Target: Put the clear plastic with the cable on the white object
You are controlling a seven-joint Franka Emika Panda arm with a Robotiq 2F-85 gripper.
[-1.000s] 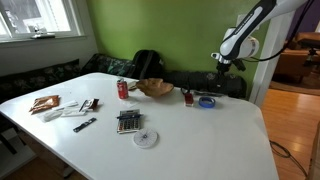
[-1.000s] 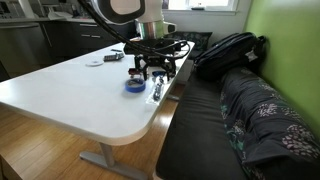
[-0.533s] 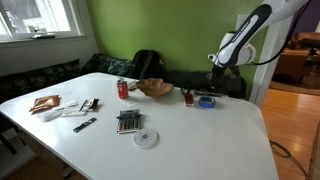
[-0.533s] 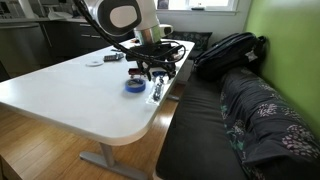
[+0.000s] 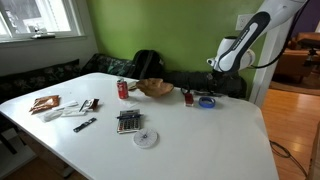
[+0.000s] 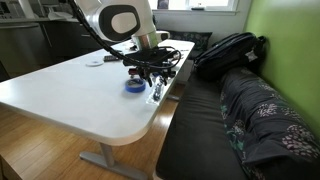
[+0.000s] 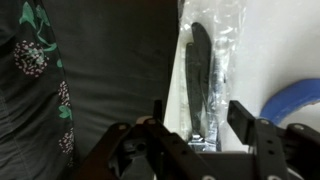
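Note:
The clear plastic with the cable [image 5: 146, 138] is a long, clear packet with a dark strip inside. It lies on the white table near the blue tape, right under my gripper. A white flat object [image 5: 72, 113] lies to the left of the calculator. My gripper [image 5: 214, 68] [image 6: 148, 72] is open and empty, just over the packet, above the table's edge by the bench. In the wrist view the jaws [image 7: 200, 125] hang over a long clear bag with a dark strip inside [image 7: 205, 60].
A blue tape roll [image 5: 206, 101] [image 6: 134, 86] [image 7: 297, 100] lies beside the gripper. A small dark red item [image 5: 187, 97], a wooden bowl [image 5: 155, 88] and a red can [image 5: 123, 89] stand at the back. A black backpack [image 6: 230, 50] sits on the dark bench [image 6: 250, 120].
The arm has shifted slightly and the wrist has tilted over the table's edge. The gripper has begun to close and nothing on the table has moved.

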